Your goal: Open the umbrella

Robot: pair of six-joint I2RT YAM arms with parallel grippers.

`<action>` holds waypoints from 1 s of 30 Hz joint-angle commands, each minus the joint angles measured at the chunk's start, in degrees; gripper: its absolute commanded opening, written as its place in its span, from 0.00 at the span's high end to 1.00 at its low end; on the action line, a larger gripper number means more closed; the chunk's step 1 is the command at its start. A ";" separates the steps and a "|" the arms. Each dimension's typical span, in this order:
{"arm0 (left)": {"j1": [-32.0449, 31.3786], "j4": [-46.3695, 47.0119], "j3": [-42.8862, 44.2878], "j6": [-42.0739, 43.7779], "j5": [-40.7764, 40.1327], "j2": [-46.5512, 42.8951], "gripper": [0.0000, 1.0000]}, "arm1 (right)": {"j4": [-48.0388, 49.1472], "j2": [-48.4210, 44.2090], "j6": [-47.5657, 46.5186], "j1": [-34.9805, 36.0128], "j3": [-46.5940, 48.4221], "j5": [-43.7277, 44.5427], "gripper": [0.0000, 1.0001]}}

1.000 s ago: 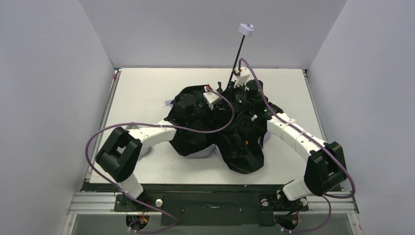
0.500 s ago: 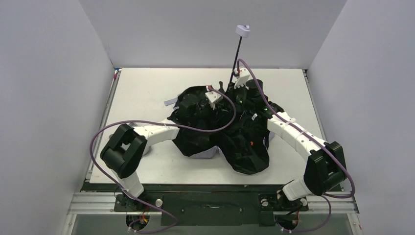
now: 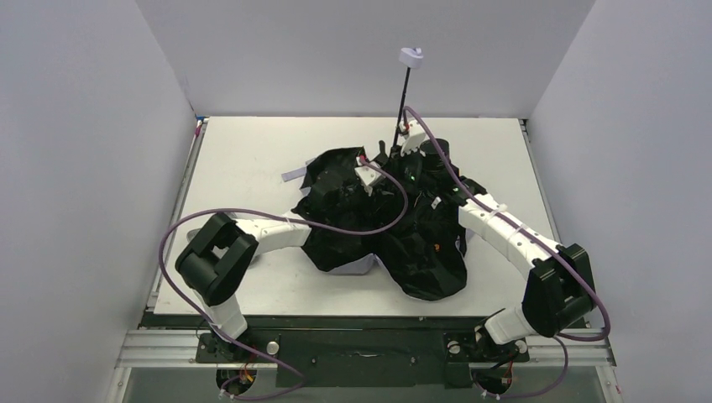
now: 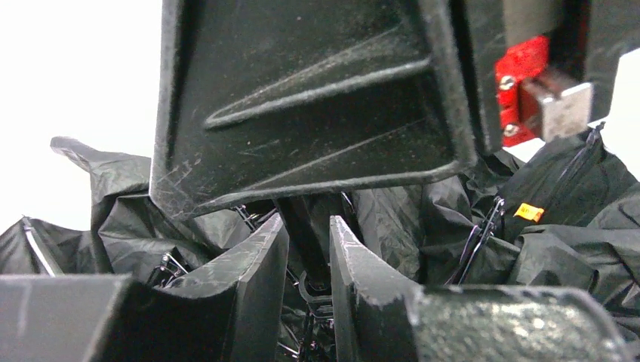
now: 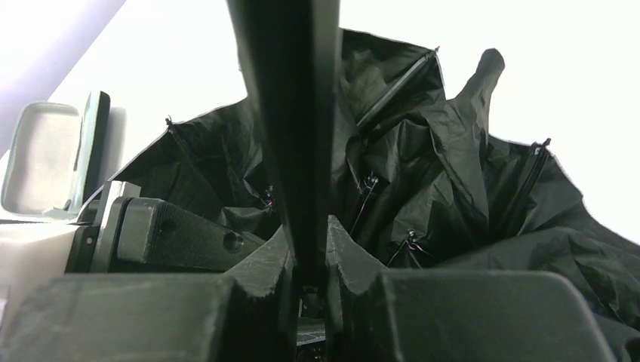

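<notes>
The right hand (image 5: 309,260) pinches, and the part-open left hand (image 4: 304,256) surrounds, the black-lined compact umbrella's (image 3: 420,252) thin black shaft (image 3: 404,92); anchor right, push left straight along it.

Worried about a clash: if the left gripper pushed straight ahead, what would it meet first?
Probably the right gripper, its ribbed black finger close ahead on the umbrella shaft; depth is unclear.
</notes>
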 commanded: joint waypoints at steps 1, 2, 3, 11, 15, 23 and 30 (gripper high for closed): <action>0.47 -17.76 -8.32 5.48 -9.68 7.30 0.78 | 17.09 -12.49 0.58 0.15 0.10 -2.73 1.00; -0.03 -15.60 -9.47 5.52 -9.73 7.53 0.78 | 17.57 -13.45 0.02 0.14 -0.81 -2.69 1.00; -0.39 -14.60 -9.92 5.55 -9.94 8.00 0.78 | 17.70 -13.82 -0.39 0.18 -2.56 -2.90 1.00; -3.90 -10.30 -13.14 4.29 -11.17 11.79 0.73 | 17.76 -17.94 -2.54 0.58 -7.45 -2.86 0.80; -4.18 -11.91 -11.18 3.26 -12.30 15.18 0.72 | 16.90 -17.84 -2.25 0.56 -5.14 -1.76 0.69; -4.18 -13.75 -9.73 3.05 -13.62 17.18 0.71 | 14.96 -16.20 -4.44 0.45 -3.27 -3.58 0.59; -4.06 -8.93 -12.36 3.36 -13.77 14.01 0.71 | 12.29 -15.13 -5.52 0.24 -3.71 -4.95 0.56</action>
